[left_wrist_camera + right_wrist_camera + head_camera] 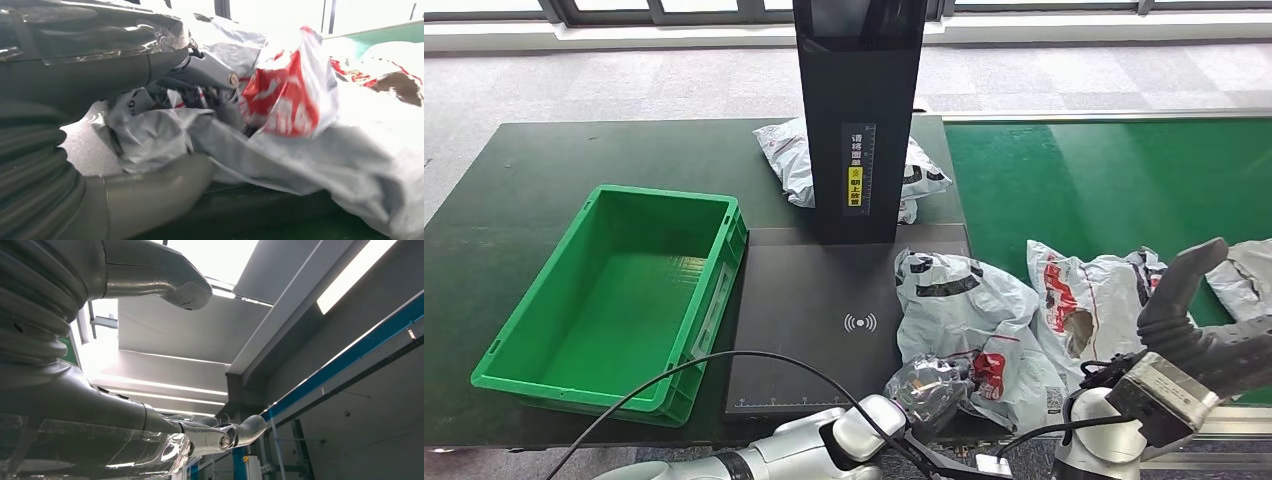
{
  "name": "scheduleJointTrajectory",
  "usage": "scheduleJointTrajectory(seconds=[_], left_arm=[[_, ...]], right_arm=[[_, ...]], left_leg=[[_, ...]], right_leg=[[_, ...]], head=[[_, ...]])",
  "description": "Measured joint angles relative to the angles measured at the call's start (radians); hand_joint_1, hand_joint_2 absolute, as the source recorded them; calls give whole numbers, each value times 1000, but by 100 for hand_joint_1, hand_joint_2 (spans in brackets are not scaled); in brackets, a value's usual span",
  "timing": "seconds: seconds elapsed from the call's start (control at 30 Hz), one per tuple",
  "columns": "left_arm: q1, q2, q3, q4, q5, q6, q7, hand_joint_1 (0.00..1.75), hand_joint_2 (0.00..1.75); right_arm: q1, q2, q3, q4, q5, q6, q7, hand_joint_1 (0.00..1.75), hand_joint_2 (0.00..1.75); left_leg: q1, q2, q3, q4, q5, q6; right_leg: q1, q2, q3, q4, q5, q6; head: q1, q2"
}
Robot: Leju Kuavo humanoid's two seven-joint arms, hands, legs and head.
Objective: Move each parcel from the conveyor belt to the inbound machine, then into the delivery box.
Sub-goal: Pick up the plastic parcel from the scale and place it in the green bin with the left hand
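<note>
- Our left hand (929, 385) is at the near edge of the counter (524, 180), fingers dug into the grey parcel (964, 310) that lies half on the scanner plate (814, 320), beside the belt (1104, 170).
- In the left wrist view the fingers (220, 100) bunch the film; we judge the hand is gripping the parcel, though loosely.
- Our right hand (1199, 320) hovers over the belt's near edge, open and holding nothing.
- A second parcel (1089, 300) with red print touches the first; lifting one may drag the other off the belt.
- The film is slack and slippery, so a pinch on a fold could slip mid-lift.
- The box (614, 290) sits at the plate's far side from the parcel; a sagging bag could catch on its rim.
- A third parcel (799, 160) lies behind the post (859, 120).
</note>
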Motion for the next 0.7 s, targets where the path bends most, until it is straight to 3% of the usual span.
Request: scheduleJointTrajectory(seconds=[0.53,0.7], left_arm=[[0,0,0,5,-26,6,9,175,175],[1,0,0,6,-82,45,43,175,175]], right_arm=[[0,0,0,1,-2,0,0,0,175],[0,0,0,1,-4,0,0,0,175]], left_leg=[[0,0,0,0,0,0],[0,0,0,0,0,0]], right_leg=[[0,0,0,0,0,0],[0,0,0,0,0,0]], head=[[0,0],[0,0]])
